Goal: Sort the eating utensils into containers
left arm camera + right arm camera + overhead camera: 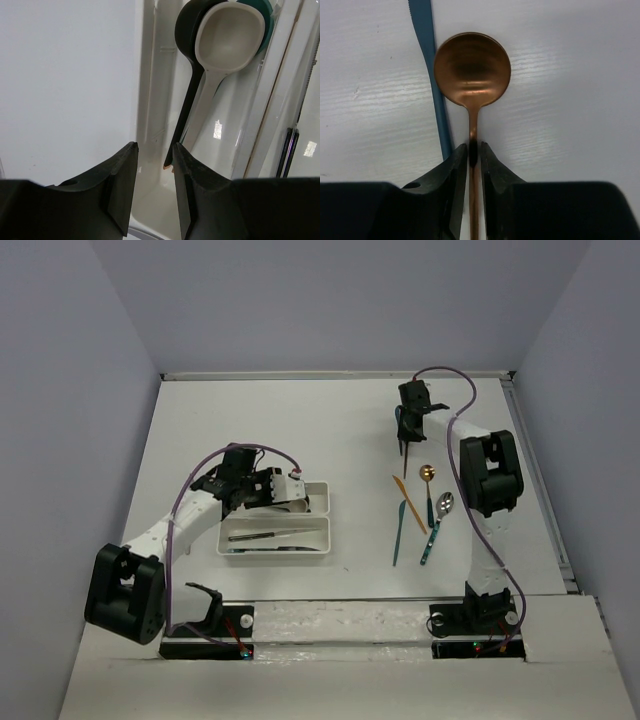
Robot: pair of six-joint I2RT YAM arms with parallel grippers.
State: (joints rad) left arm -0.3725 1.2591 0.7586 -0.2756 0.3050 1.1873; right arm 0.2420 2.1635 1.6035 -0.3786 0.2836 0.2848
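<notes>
My right gripper point(473, 146) is shut on the thin handle of a copper spoon point(472, 67), whose bowl points away from the jaws over the white table. A dark blue knife point(432, 65) lies just left of it. In the top view this gripper point(410, 418) is a little right of centre, toward the back of the table. My left gripper point(154, 147) stands open and empty over the end of the far white tray point(150, 75). That tray holds a cream spoon point(227, 45), a black spoon point(187, 35) and a teal spoon point(268, 30). The near tray point(275, 550) holds dark and silver knives.
Loose on the table in front of the right arm lie an orange knife point(409, 503), a teal knife point(399, 532), a gold-bowled spoon point(427, 474) and a silver spoon with a teal handle point(444, 504). Both trays sit one behind the other left of centre.
</notes>
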